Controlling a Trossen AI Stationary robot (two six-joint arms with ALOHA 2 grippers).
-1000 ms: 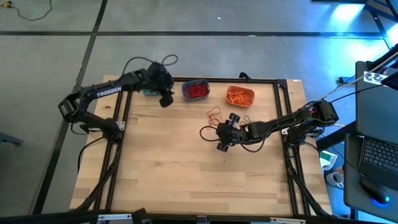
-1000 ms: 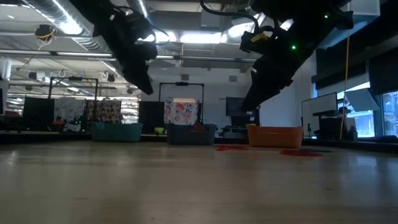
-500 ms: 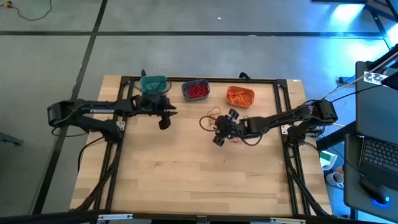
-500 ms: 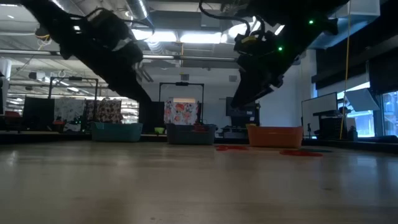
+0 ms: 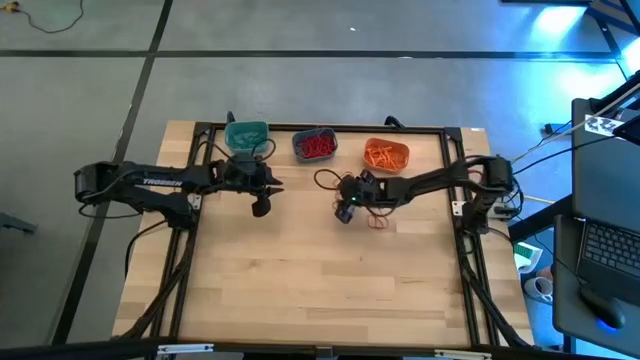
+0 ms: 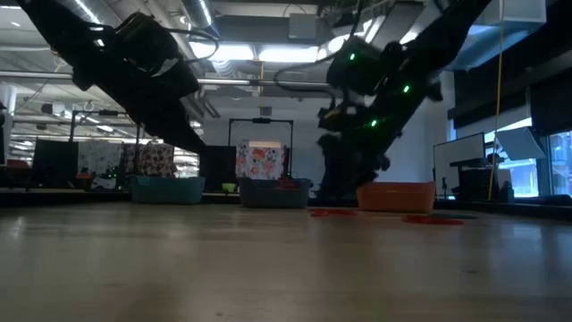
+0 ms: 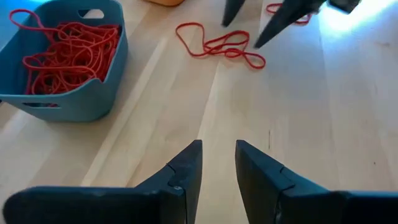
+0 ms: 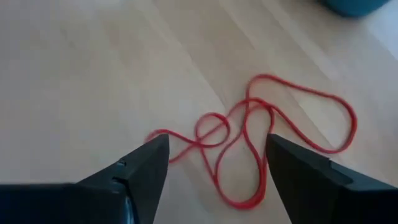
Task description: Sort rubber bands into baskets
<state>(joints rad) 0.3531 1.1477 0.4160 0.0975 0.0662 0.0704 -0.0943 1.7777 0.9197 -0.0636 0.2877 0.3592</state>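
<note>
Three baskets stand in a row at the table's far edge: teal (image 5: 246,135), slate blue (image 5: 315,146) holding red rubber bands, orange (image 5: 385,155) holding orange ones. A tangle of red rubber bands (image 8: 249,143) lies on the table in front of the blue basket and also shows in the left wrist view (image 7: 221,45). My right gripper (image 8: 214,148) is partly open, low over the tangle, one finger on each side of it. My left gripper (image 7: 219,149) is narrowly open and empty, above the table near the blue basket (image 7: 68,56).
Another red band (image 5: 378,222) lies on the wood to the right of my right gripper (image 5: 345,210). The near half of the table (image 5: 320,290) is bare wood. A black frame runs round the table's edges.
My left gripper has left the teal basket, gone toward the table's near edge and down, and now hangs in front of the baskets. My right gripper has gone toward the far left, toward the red tangle in front of the blue basket, and down.
</note>
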